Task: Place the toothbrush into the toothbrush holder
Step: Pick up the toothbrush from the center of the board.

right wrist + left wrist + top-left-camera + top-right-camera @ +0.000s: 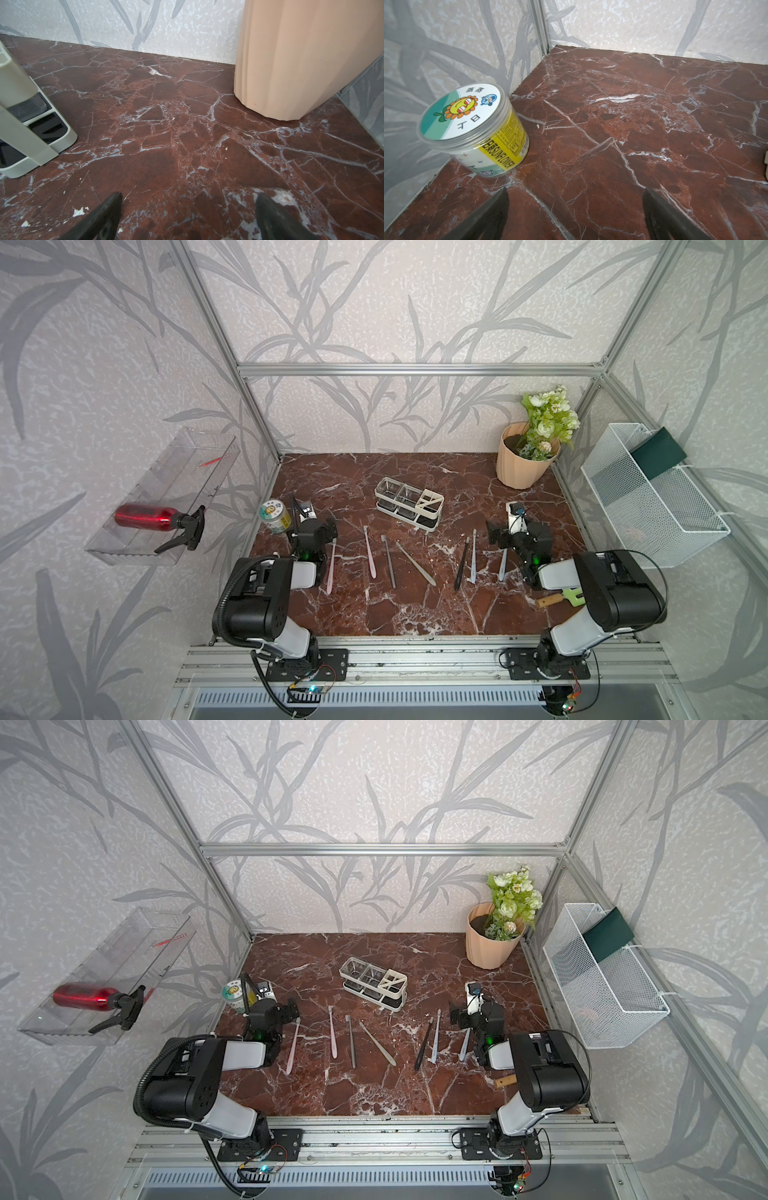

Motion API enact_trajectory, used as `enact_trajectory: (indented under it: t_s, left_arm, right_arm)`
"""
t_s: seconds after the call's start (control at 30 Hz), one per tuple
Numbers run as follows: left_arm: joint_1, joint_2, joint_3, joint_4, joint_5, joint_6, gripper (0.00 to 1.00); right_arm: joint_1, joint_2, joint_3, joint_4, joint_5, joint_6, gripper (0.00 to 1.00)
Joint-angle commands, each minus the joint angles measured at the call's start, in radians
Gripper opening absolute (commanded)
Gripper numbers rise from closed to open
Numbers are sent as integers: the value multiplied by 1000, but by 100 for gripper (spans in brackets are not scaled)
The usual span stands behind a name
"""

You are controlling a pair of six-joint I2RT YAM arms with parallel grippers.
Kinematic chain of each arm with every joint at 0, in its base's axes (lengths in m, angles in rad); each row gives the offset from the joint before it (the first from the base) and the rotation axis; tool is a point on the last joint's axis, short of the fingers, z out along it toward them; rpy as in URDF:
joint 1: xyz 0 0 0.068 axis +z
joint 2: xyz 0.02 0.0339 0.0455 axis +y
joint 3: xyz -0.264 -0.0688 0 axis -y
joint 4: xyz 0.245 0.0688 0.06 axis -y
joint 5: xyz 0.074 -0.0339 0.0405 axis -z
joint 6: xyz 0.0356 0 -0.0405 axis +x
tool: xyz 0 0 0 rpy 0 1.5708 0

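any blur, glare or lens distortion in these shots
In both top views wide-angle distortion splays the posts of the aluminium frame outward; light is soft and even, shadows faint. In the left wrist view the sunflower jar is sharp, the left gripper blurred and dark. In the right wrist view the right gripper is blurred likewise, the marble table crisp.

place: mock-bathroom lab cell | evidence: aluminium frame (415, 369), wallpaper panels (374, 302), marble-print tabletop (374, 614)

Seven toothbrushes lie on the table (374, 614): two pink (331, 568) (369, 551), one grey (388, 562), one beige (415, 564), one black (461, 564), two pale blue (473, 558) (503, 566). There is one toothbrush holder (430, 502), one flower pot (519, 472), one jar (274, 516), one trowel (557, 599), one spray bottle (145, 517), one clear shelf (166, 489) and one mesh basket (648, 506).
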Motion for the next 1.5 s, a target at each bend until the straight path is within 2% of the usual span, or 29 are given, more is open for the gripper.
enact_trajectory:
  t_s: [0.0, 0.07, 0.1, 0.13, 0.2, 0.27, 0.33, 0.43, 0.47, 0.53, 0.57, 0.63, 0.7, 0.8, 0.87, 1.03, 1.2, 1.4, 1.47]
  left_arm:
    - [2, -18, 2, 15, -12, 9, 99]
    - [1, -42, -2, 24, -54, 0, 99]
    - [0, -71, 0, -4, -27, 21, 99]
    - [-1, -101, 16, -57, -26, 29, 99]
    - [-15, -166, 83, -247, -39, 28, 99]
    - [-38, -207, 161, -427, -77, -1, 99]
    - [-48, -243, 247, -602, -76, -68, 99]
    - [-57, -284, 345, -772, -48, -207, 99]
    - [-48, -298, 378, -846, -22, -288, 99]
    - [-27, -315, 456, -1007, 20, -479, 99]
    - [-19, -328, 487, -1078, 52, -523, 99]
    - [-14, -364, 504, -1132, 100, -549, 99]
    - [-1, -389, 508, -1146, 193, -537, 99]
    - [-1, -404, 521, -1217, 253, -559, 99]
    - [-4, -420, 506, -1229, 306, -528, 99]
    - [-13, -445, 480, -1332, 285, -516, 99]
    - [-39, -362, 479, -1431, 270, -508, 98]
    - [-87, -211, 563, -1550, 192, -471, 96]
    - [-91, -165, 576, -1560, 188, -467, 95]
  right_arm:
    - [2, -21, -2, 33, -7, -5, 99]
    - [23, -74, -55, 89, 107, 6, 99]
    - [43, -115, -74, 91, 190, 8, 99]
    - [52, -159, -82, 68, 217, 3, 99]
    - [88, -265, -58, -58, 206, -44, 99]
    - [144, -348, -18, -183, 266, -58, 99]
    - [152, -429, 13, -277, 268, 29, 99]
    - [152, -556, 45, -364, 145, 119, 99]
    - [152, -606, 53, -385, 129, 200, 99]
    - [149, -704, 84, -533, 179, 432, 99]
    - [137, -760, 103, -616, 170, 508, 99]
    - [115, -831, 115, -669, 92, 558, 99]
    - [112, -880, 122, -739, 106, 619, 99]
    - [112, -881, 124, -798, 92, 616, 99]
    - [112, -856, 128, -834, 75, 617, 99]
    - [112, -837, 117, -918, 99, 650, 99]
    - [114, -800, 158, -1035, 52, 634, 99]
    - [142, -773, 166, -1086, 54, 603, 99]
    - [178, -768, 177, -1114, 98, 582, 99]
